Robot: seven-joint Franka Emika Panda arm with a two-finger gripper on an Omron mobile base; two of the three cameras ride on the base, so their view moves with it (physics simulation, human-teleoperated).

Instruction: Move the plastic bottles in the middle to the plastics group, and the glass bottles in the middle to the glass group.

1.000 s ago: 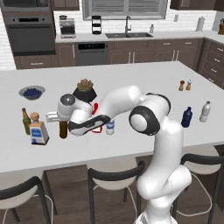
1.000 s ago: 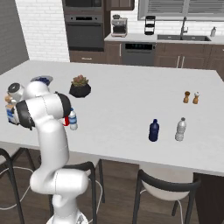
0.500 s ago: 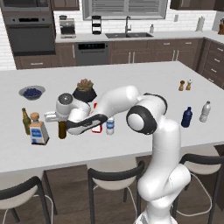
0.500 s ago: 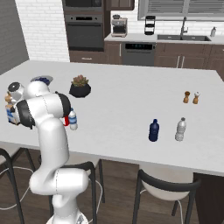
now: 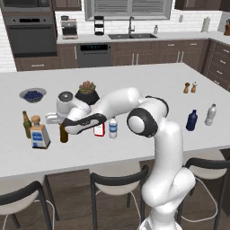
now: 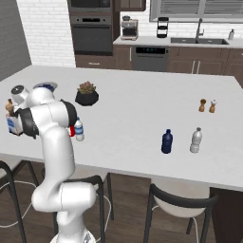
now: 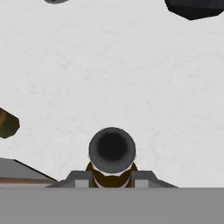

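Tool let go of brown beer bottle, now nearer square bottle and green bottle by surface left edge; open room behind.

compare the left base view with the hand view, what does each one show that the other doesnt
Left base view alone: the red bottle and the small water bottle mid-counter, the dark blue bottle and greyish clear bottle far right, the salt and pepper shakers, and the blueberries in the bowl.

Hand view alone: a look straight down on the brown beer bottle's cap, with the gripper's fingers either side of it.

Both: the brown beer bottle, the olive-green bottle, the black plant pot and the white counter.
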